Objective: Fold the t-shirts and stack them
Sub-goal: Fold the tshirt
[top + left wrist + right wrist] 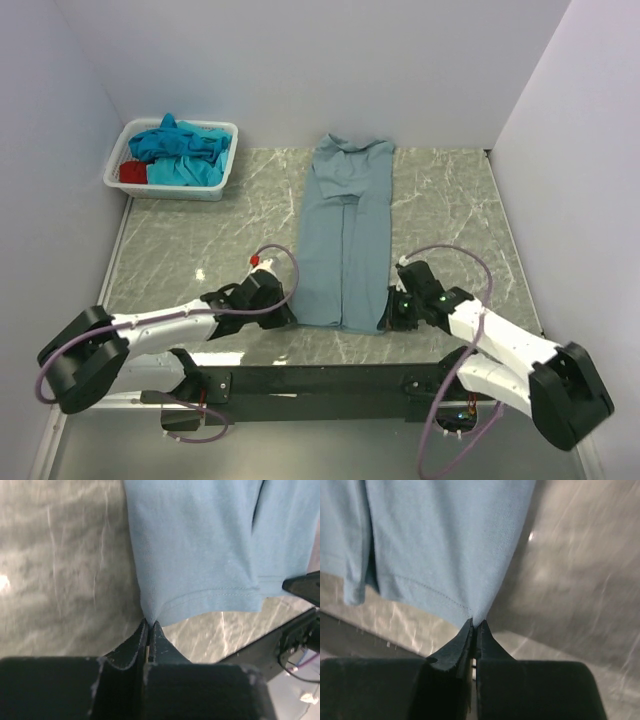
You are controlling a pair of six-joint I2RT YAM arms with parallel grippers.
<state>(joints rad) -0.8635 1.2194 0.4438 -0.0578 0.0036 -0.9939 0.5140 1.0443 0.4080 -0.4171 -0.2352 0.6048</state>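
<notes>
At near hem corners: L claw [150,623] & R claw [475,623] pinching grey-blue t-shirt [345,230].

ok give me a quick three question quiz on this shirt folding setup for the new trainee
1. True or false: the left gripper and the right gripper each pinch a near hem corner of the grey-blue t-shirt.
2. The white basket sits: A) at the far left of the table, B) at the near right, C) on the shirt.
3. Which cloth colours are in the basket?
Key: 1 true; 2 A; 3 turquoise cloth and red cloth.
</notes>
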